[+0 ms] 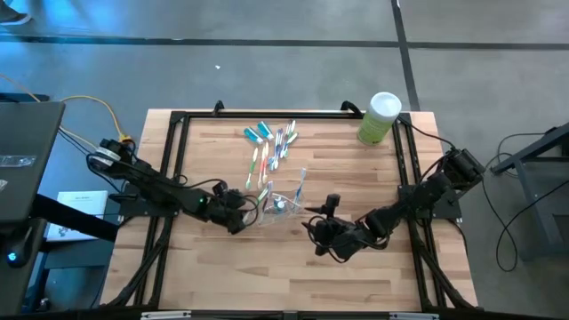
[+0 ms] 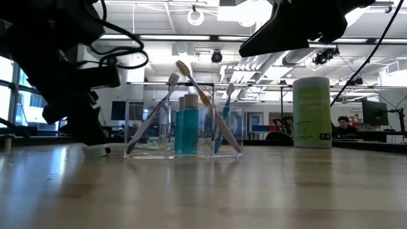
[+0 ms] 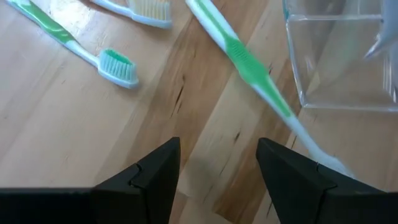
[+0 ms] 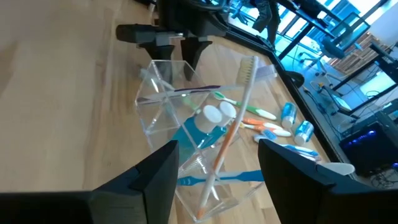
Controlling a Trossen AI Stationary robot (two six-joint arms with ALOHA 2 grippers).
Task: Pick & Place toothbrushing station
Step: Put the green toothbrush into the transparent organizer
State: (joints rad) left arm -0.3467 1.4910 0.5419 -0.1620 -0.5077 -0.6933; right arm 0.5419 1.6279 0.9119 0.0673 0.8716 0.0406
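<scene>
The clear plastic cup (image 1: 281,206) stood near the middle of the wooden desk (image 1: 213,267), already holding several toothbrushes and teal toothpaste tubes (image 4: 200,132). An orange-handled toothbrush (image 4: 231,132) leaned out over its rim. More toothbrushes and tubes (image 1: 274,142) lay loose on the desk beyond the cup, toward the light-green canister (image 1: 379,118) at the far right corner.

The left tool (image 1: 238,213) sat low over the desk just beside the cup, its fingers spread and empty. A green-handled toothbrush (image 3: 255,68) lay diagonally ahead of the fingers, its far end touching or nearly touching the cup wall. The right tool (image 1: 322,233) waited on the other side of the cup, fingers likewise spread and holding nothing.

Risks judged from this position:
- The green-handled toothbrush lay at an angle to the left fingers. Closing without alignment could pivot or flick it away.
- The cup was light and close to the left tool. A sideways approach could push or tip it and spill its contents.
- The leaning brushes projected above the rim and could be snagged by either arm passing over.
</scene>
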